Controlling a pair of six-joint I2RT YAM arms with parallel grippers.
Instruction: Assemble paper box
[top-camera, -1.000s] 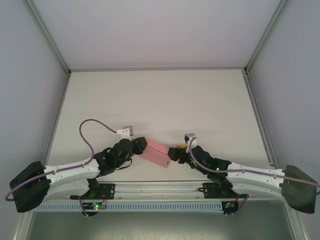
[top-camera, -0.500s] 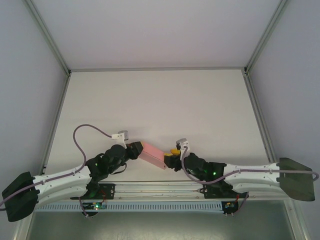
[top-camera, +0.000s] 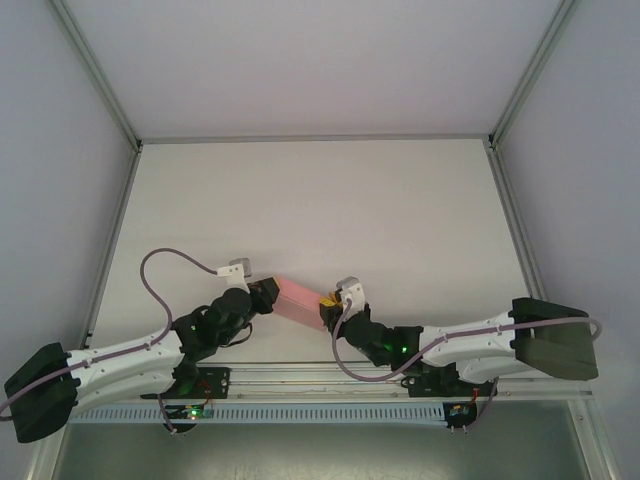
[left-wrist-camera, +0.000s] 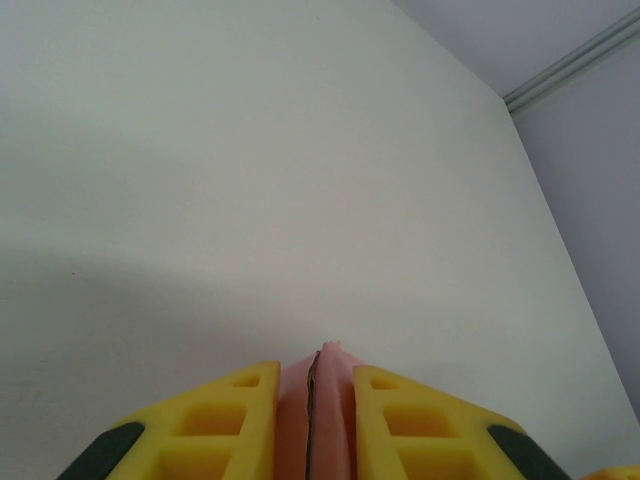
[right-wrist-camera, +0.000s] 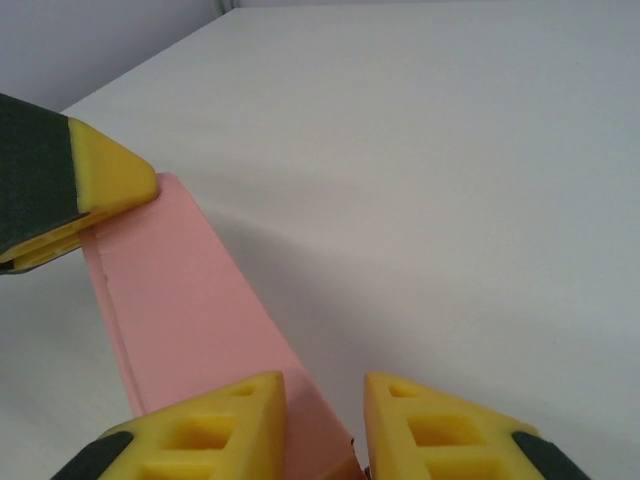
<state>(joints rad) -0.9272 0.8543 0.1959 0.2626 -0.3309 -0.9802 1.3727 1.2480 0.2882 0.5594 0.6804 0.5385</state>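
Observation:
The paper box (top-camera: 298, 298) is a small flat pink box held just above the table near its front edge, slanting down to the right between both grippers. My left gripper (top-camera: 268, 290) is shut on its left end; in the left wrist view the pink card (left-wrist-camera: 325, 400) is squeezed between the yellow fingers (left-wrist-camera: 225, 420), a seam showing along its edge. My right gripper (top-camera: 328, 303) is still part open around the right end. In the right wrist view the box (right-wrist-camera: 190, 300) runs from between my jaws (right-wrist-camera: 325, 385) up to the left gripper's fingertip (right-wrist-camera: 100, 175).
The white table (top-camera: 320, 200) stretches bare behind the box, walled by grey panels with metal posts (top-camera: 510, 220) at the sides. A rail (top-camera: 320, 375) and the arm bases lie along the near edge.
The right gripper has slid left and nearer along the box's end and its jaws have narrowed around it. The left arm drew back slightly, carrying the box left.

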